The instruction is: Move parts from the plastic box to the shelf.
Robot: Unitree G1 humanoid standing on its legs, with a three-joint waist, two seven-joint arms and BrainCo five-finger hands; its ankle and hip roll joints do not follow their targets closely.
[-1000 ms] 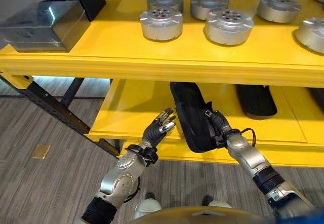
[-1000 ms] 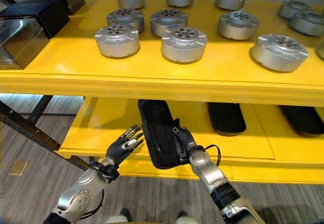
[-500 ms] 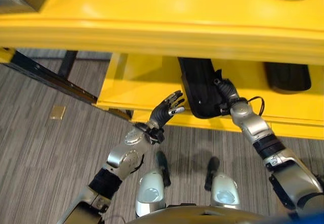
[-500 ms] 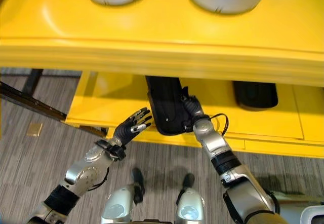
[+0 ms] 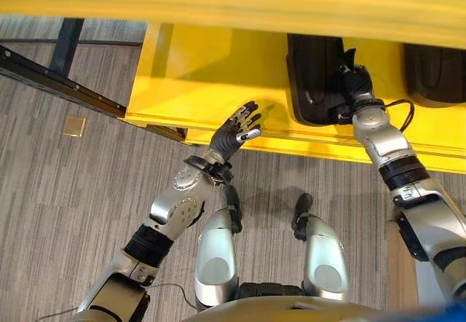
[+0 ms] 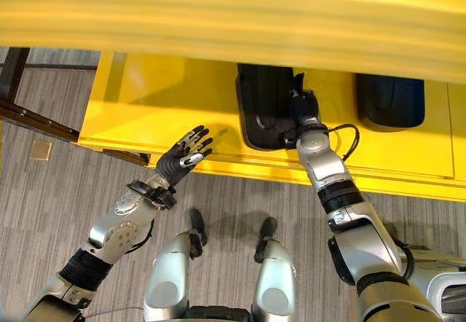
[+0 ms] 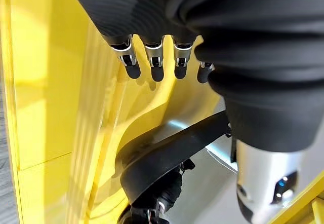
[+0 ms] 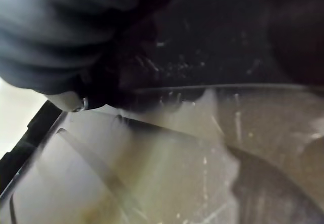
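A black moulded plastic part (image 5: 312,74) lies flat on the yellow lower shelf (image 5: 204,81), inside its front edge. My right hand (image 5: 354,89) is at the part's right rim with its fingers curled on that rim. My left hand (image 5: 237,129) hovers open at the shelf's front lip, left of the part and touching nothing. In the left wrist view straight fingers (image 7: 152,67) point along the yellow shelf, and the black part's rim (image 7: 172,153) shows past them. The right wrist view has the part's dark scuffed surface (image 8: 212,41) close up.
The yellow upper shelf's front edge (image 5: 233,1) spans the top of the eye views. Another black part (image 6: 389,100) lies on the lower shelf to the right. A dark rack brace (image 5: 58,81) runs at the left over grey floor, near a small tan tile (image 5: 73,125).
The camera has tipped down, so the upper shelf's silver parts have left the picture. My right hand has pushed the black part further onto the lower shelf. The left hand stays open.
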